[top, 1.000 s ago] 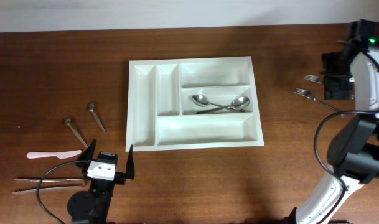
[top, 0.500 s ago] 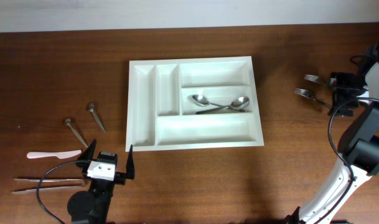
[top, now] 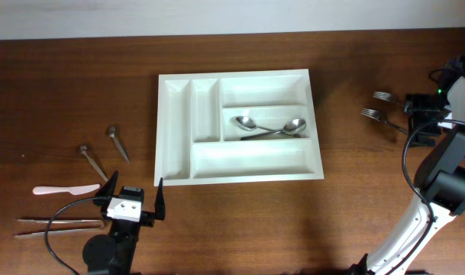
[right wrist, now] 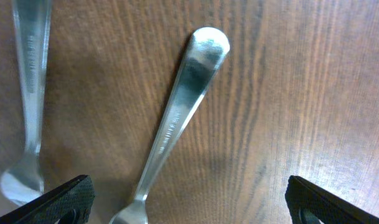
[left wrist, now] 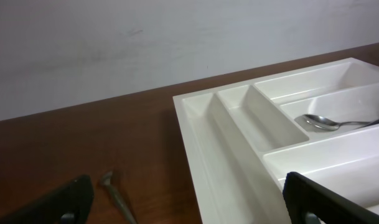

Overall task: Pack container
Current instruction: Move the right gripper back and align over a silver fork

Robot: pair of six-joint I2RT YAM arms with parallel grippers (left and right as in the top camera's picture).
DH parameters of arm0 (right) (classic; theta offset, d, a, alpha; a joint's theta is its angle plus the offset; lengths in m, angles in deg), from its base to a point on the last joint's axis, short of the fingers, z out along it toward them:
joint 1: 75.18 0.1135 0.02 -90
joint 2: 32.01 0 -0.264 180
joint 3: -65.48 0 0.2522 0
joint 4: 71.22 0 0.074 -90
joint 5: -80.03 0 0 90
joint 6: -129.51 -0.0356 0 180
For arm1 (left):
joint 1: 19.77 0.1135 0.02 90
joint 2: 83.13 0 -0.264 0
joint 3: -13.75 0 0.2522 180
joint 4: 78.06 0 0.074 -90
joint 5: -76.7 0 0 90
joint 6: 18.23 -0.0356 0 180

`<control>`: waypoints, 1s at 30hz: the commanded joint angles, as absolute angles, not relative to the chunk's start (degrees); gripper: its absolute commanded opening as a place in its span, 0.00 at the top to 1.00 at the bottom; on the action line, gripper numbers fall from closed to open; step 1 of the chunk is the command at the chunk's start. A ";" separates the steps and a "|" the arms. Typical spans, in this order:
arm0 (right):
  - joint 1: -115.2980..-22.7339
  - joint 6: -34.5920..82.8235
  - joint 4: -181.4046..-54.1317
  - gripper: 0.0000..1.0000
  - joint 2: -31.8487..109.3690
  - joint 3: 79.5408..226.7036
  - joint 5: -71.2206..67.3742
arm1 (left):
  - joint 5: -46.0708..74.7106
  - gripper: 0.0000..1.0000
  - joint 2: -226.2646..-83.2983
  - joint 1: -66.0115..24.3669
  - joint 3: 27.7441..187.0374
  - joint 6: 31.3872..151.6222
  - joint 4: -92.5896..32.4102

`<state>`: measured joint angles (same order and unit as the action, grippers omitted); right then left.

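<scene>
The right fingers (right wrist: 71, 202), spread over a flat fork (right wrist: 183, 93) at 3 o'clock from the container (top: 247, 160), might have slipped off its thin handle or bumped the other fork (right wrist: 30, 62).

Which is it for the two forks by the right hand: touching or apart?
Apart. The right wrist view shows bare table between the forks along their handles.

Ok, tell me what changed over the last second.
The right arm came down toward the table; the right pincer hangs open over the handles of the forks, holding nothing. Forks, tray, spoons and left pincer stayed put.
</scene>
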<state>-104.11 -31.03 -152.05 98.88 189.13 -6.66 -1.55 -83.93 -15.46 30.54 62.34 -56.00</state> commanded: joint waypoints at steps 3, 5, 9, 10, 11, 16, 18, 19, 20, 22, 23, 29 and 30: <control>-103.41 -32.10 -153.10 0.01 101.50 190.05 -8.08 | -1.77 0.01 -83.43 -15.11 30.02 61.79 -56.15; -103.19 -32.08 -153.10 0.01 102.40 190.05 -7.79 | -1.77 0.01 -83.43 -15.11 30.02 61.79 -56.15; -102.86 -32.08 -152.66 0.01 103.49 190.05 -7.53 | -1.77 0.01 -83.43 -15.11 30.02 61.79 -56.15; -102.80 -32.08 -152.29 0.01 103.49 190.05 -7.57 | -1.74 0.01 -83.43 -15.11 30.02 61.79 -56.15; -102.73 -32.08 -151.77 0.01 103.49 190.05 -7.55 | -1.77 0.01 -83.43 -15.11 30.02 61.79 -56.15; -102.32 -34.31 -150.52 0.01 103.51 190.05 -6.39 | -1.77 0.01 -83.43 -15.11 30.02 61.79 -56.15; -102.07 -35.44 -150.04 0.01 103.51 190.05 -6.31 | -1.77 0.01 -83.43 -15.11 30.02 61.79 -56.15; -101.86 -35.86 -149.67 0.01 103.51 190.05 -6.28 | -1.77 0.01 -83.43 -15.11 30.02 61.79 -56.15; -101.77 -35.99 -149.56 0.01 103.51 190.05 -6.33 | -1.77 0.01 -83.43 -15.11 30.02 61.79 -56.15; -101.42 -36.01 -149.14 0.01 103.53 190.05 -6.37 | -1.77 0.01 -83.43 -15.11 30.02 61.79 -56.15; -101.27 -36.19 -149.06 0.01 103.60 190.05 -6.48 | -1.77 0.01 -83.43 -15.11 30.02 61.79 -56.15; -100.50 -36.19 -149.34 0.01 105.11 190.03 -6.50 | -1.77 0.01 -83.43 -15.11 30.02 61.79 -56.15; -100.35 -36.19 -149.47 0.01 105.35 190.03 -6.50 | -1.77 0.01 -83.43 -15.11 30.02 61.79 -56.15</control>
<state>-101.11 -35.44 -149.21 103.40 189.13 -6.66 -1.55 -83.93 -15.46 30.54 62.34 -56.00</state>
